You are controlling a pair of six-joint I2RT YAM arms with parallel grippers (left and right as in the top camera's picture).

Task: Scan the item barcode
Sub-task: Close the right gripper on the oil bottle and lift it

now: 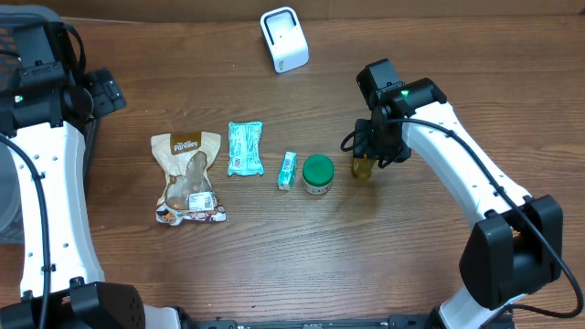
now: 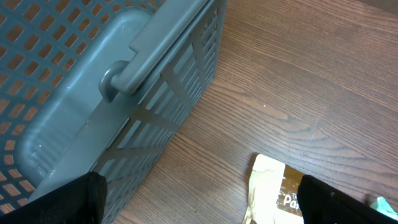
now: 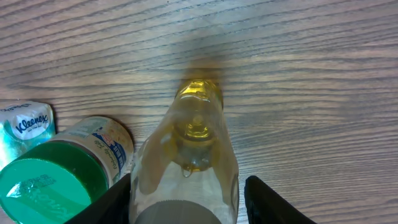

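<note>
Cream-and-brown snack pouch (image 1: 187,178) lies nearest on the wooden surface (image 1: 302,265), left of centre. A little further back stands a loose row, left to right: a teal packet (image 1: 244,148), a small Kleenex tissue pack (image 1: 288,171), a green-lidded jar (image 1: 317,174) and, just beside the jar, a clear bottle (image 1: 363,167) of yellow liquid. The right pincer (image 3: 189,202) reaches over that bottle from above, half spread, with one finger on each side of its body, not yet closed on it. Whether the bottle's base rests on the wood cannot be told. Further left and back, the left pincer (image 2: 199,205) hangs spread wide over the right rim of a grey slatted plastic basket (image 2: 93,93). Farthest away, near the back edge, sits the white barcode scanner (image 1: 284,39), well apart from the bottle.
</note>
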